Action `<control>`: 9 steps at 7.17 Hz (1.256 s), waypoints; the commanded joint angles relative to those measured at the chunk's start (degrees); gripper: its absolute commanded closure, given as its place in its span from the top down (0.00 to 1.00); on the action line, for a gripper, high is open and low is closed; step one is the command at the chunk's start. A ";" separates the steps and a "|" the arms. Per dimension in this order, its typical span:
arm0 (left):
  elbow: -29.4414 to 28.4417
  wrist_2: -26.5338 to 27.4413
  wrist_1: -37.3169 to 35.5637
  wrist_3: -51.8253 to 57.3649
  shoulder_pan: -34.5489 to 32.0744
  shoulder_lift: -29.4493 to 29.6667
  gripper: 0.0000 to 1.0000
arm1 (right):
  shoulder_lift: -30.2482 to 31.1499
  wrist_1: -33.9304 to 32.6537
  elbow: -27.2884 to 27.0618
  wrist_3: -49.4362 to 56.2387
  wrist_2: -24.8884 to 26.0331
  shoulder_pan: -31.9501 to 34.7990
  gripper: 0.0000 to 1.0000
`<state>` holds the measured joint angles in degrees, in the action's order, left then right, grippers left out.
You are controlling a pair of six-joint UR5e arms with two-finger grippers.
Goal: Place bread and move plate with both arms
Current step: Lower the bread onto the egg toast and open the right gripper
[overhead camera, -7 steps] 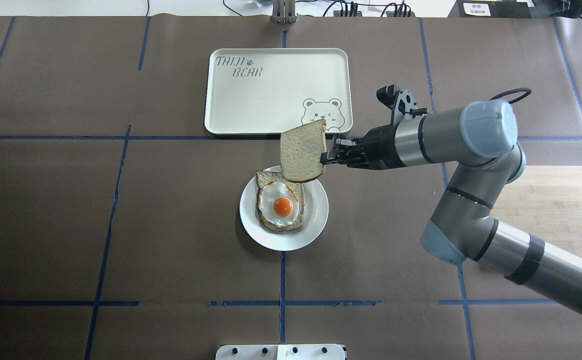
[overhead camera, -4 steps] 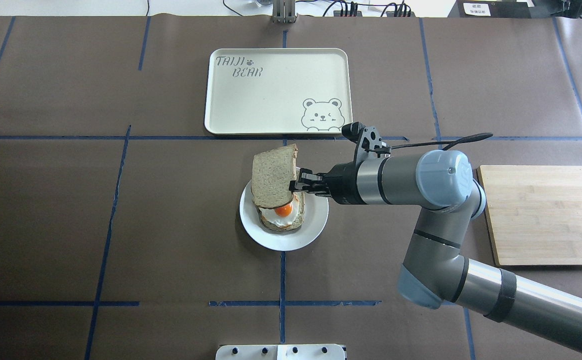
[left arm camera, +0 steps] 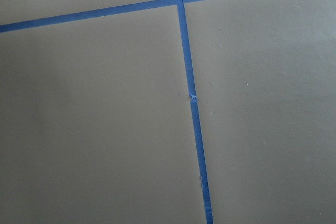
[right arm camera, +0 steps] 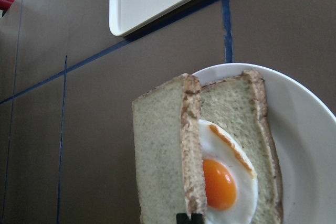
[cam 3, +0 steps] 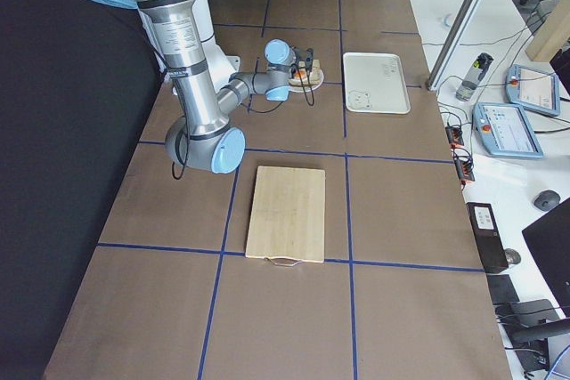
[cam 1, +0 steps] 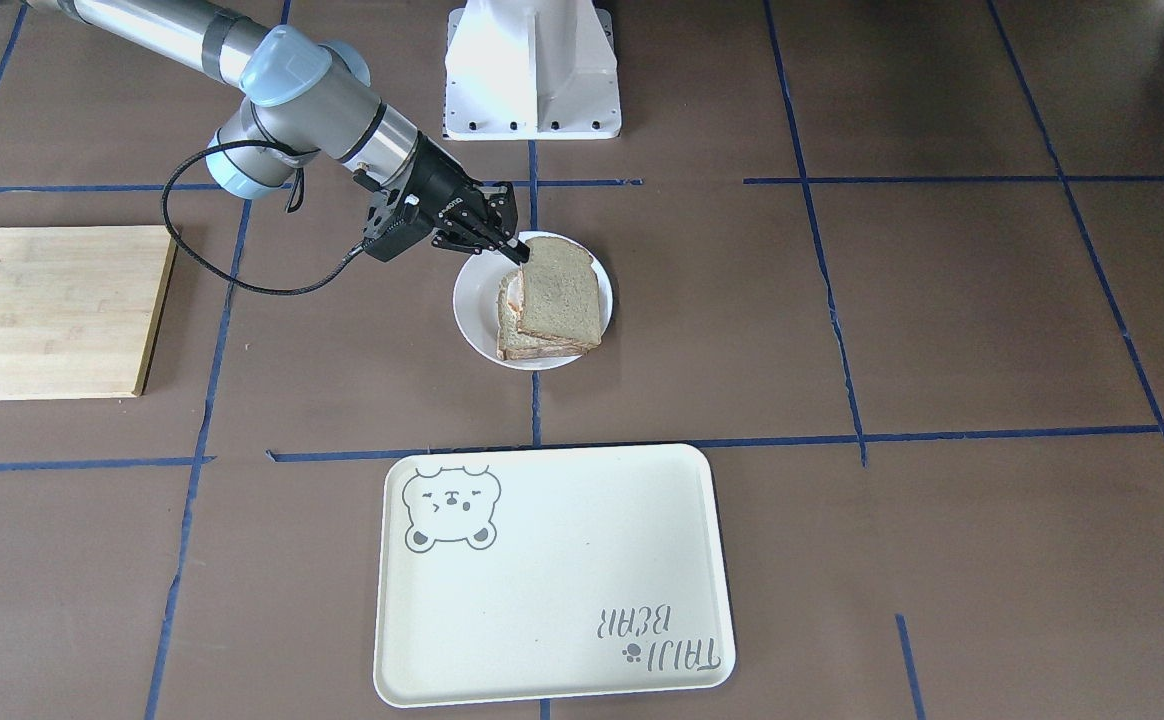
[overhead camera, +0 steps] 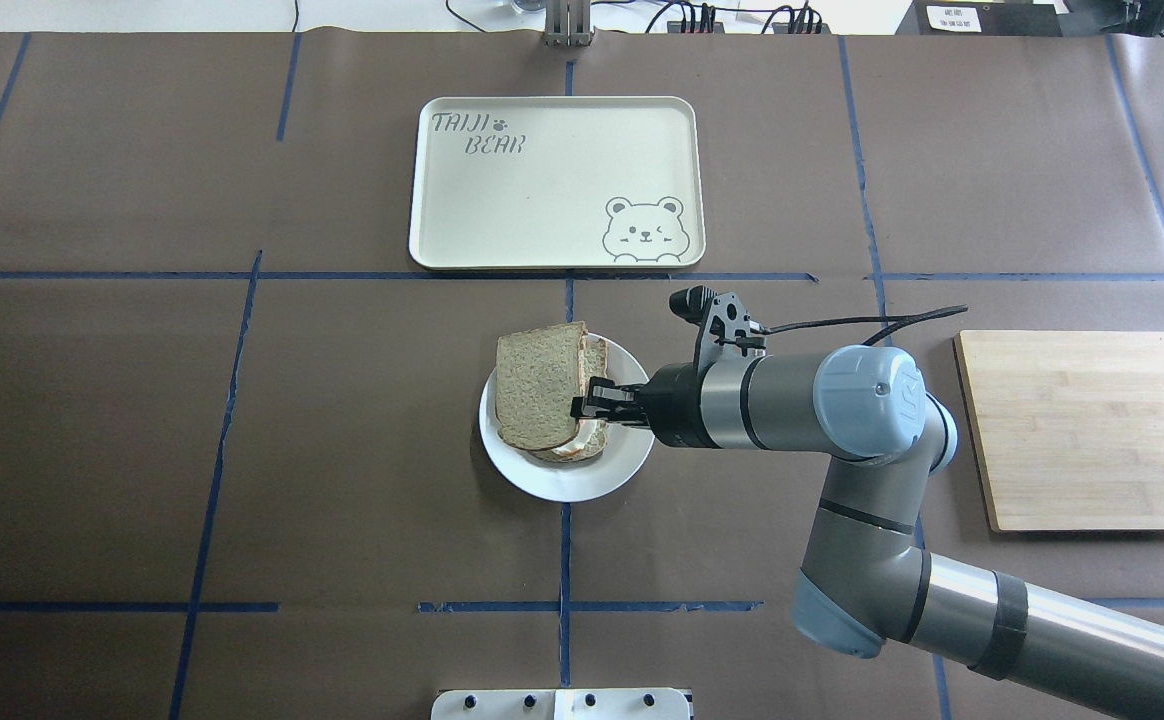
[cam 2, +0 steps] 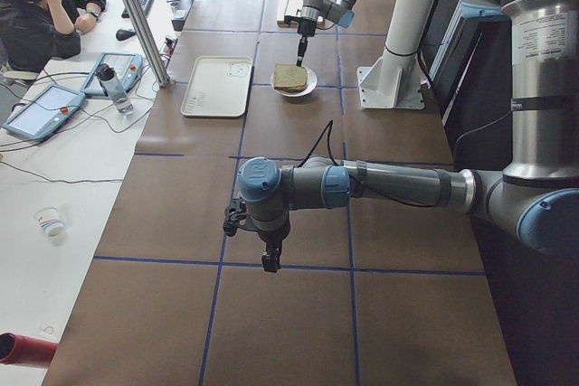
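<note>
My right gripper (overhead camera: 582, 408) is shut on the right edge of the plain bread slice (overhead camera: 537, 385). It holds the slice low and tilted over the darker slice with the fried egg (right arm camera: 220, 179), covering most of it. Both are over the small white plate (overhead camera: 567, 480) at the table's middle. The front-facing view shows the bread (cam 1: 562, 300), the plate (cam 1: 472, 300) and the gripper (cam 1: 520, 256). The left gripper (cam 2: 270, 259) shows only in the exterior left view, pointing down over bare table far from the plate. I cannot tell whether it is open or shut.
The cream bear tray (overhead camera: 552, 180) lies just beyond the plate. A wooden cutting board (overhead camera: 1092, 430) lies to the right. The white pedestal (cam 1: 532, 70) stands on the robot's side. The left wrist view shows only brown table with blue tape lines (left arm camera: 189, 98).
The right gripper carried the bread from near the tray's corner toward the robot and down, onto the egg slice on the plate. The arm now covers less of the cutting board.
</note>
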<state>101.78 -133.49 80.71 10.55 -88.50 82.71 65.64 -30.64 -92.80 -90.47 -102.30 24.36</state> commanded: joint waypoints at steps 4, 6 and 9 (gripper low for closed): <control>0.08 -0.02 0.06 0.00 0.08 0.09 1.00 | 2.47 0.32 0.25 0.03 3.59 -1.33 0.08; 0.08 -0.02 0.06 0.00 0.08 0.09 1.00 | 2.21 -0.20 0.17 0.12 7.00 -1.94 0.99; 0.17 0.07 2.16 0.00 0.08 0.09 1.00 | 0.55 -15.95 -0.62 5.53 -2.93 5.83 1.00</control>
<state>101.89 -133.45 82.21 10.55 -88.42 82.79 67.33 -38.47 -93.01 -88.48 -99.22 25.77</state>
